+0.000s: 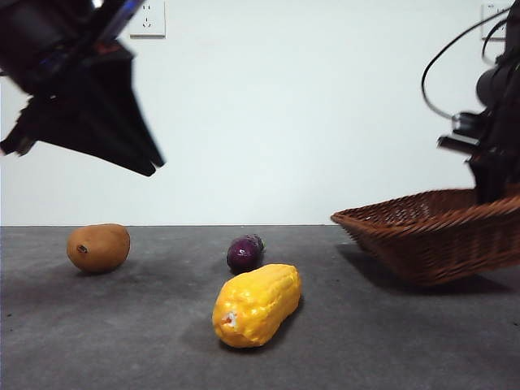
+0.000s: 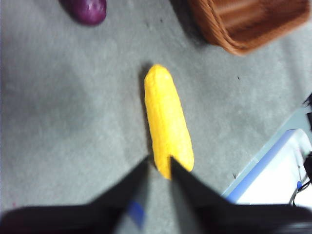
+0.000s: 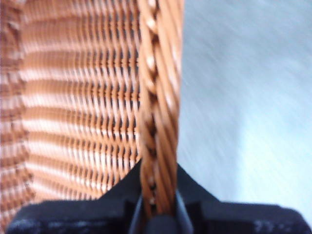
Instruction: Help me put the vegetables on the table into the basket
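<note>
A yellow corn cob lies at the front middle of the dark grey table. Behind it sits the small purple eggplant, and the brown potato rests far left. My left gripper hangs high at the left above the potato, nothing in it. In the left wrist view it is shut, with the corn just beyond its tips and the eggplant farther off. My right gripper is shut on the rim of the wicker basket. The basket stands tilted at the right, its gripped side raised by that gripper.
A white wall with a socket closes off the back. The table's edge and a white-blue object show to the right of the corn in the left wrist view. Black cables hang by the right arm.
</note>
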